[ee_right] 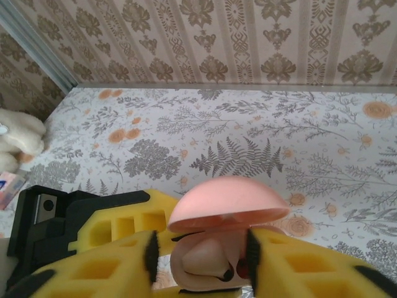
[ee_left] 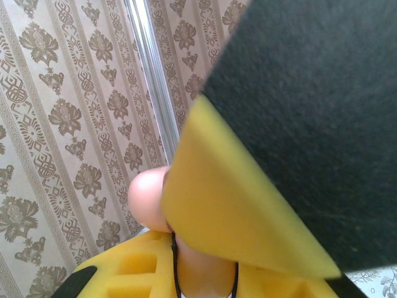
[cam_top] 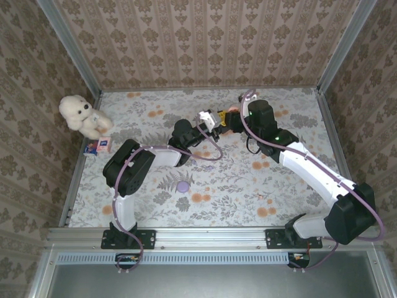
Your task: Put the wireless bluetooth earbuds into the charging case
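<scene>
The salmon-pink round plastic charging case (ee_right: 227,202) sits at the lower centre of the right wrist view, its lid raised, over the floral-printed cloth surface (ee_right: 260,124). The left jaws are clamped tight on its base. The right jaws stand apart on either side of it, gripping nothing. What looks like a pale pinkish bean-sized plastic earbud (ee_right: 205,256) lies inside the base. A small round lilac piece (cam_top: 182,185) rests on the surface, lower centre of the top view.
</scene>
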Tool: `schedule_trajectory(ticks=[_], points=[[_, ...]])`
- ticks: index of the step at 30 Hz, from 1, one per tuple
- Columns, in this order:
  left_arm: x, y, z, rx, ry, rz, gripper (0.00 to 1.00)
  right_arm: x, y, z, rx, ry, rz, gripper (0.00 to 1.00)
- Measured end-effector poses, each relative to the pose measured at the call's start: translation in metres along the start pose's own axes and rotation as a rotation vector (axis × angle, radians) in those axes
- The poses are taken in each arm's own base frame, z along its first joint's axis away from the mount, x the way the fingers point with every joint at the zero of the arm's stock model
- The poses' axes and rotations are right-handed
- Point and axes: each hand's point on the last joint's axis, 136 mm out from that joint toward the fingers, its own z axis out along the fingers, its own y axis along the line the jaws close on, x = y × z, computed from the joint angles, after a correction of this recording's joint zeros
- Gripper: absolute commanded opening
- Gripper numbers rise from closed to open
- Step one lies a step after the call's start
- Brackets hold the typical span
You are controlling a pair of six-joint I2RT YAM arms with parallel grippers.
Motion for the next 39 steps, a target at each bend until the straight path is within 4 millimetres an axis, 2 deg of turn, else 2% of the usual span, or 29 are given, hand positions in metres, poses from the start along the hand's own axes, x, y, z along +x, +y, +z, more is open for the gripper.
schedule_trajectory(ticks=[6, 14, 19, 22, 24, 26, 28, 34, 36, 39], points=[[-0.002, 0.000, 0.000, -0.001, -0.007, -0.001, 0.00, -0.015, 0.000, -0.005, 0.007, 0.003, 0.052, 0.66], [-0.002, 0.000, 0.000, -0.001, -0.007, -0.005, 0.00, -0.047, -0.015, -0.014, 0.008, -0.041, 0.199, 0.72], [-0.002, 0.001, 0.000, -0.006, -0.007, -0.005, 0.00, -0.049, -0.029, -0.019, 0.040, -0.022, 0.293, 0.71], [-0.001, 0.002, 0.000, -0.013, -0.006, -0.005, 0.00, -0.036, -0.044, -0.024, 0.102, 0.030, 0.358, 0.71], [-0.001, 0.003, -0.001, -0.019, -0.004, -0.005, 0.00, -0.021, -0.057, -0.032, 0.165, 0.081, 0.402, 0.71], [0.001, 0.004, -0.002, -0.028, -0.001, -0.006, 0.00, 0.005, -0.071, -0.042, 0.231, 0.135, 0.444, 0.70], [0.004, 0.006, -0.003, -0.037, 0.007, -0.009, 0.00, 0.040, -0.084, -0.053, 0.296, 0.203, 0.485, 0.69], [0.013, 0.010, -0.011, -0.055, 0.031, -0.017, 0.00, 0.178, -0.118, -0.085, 0.512, 0.484, 0.598, 0.66], [0.017, 0.011, -0.013, -0.059, 0.039, -0.021, 0.00, 0.210, -0.123, -0.094, 0.568, 0.559, 0.621, 0.66], [0.022, 0.013, -0.017, -0.065, 0.053, -0.026, 0.00, 0.240, -0.122, -0.102, 0.602, 0.627, 0.645, 0.65]])
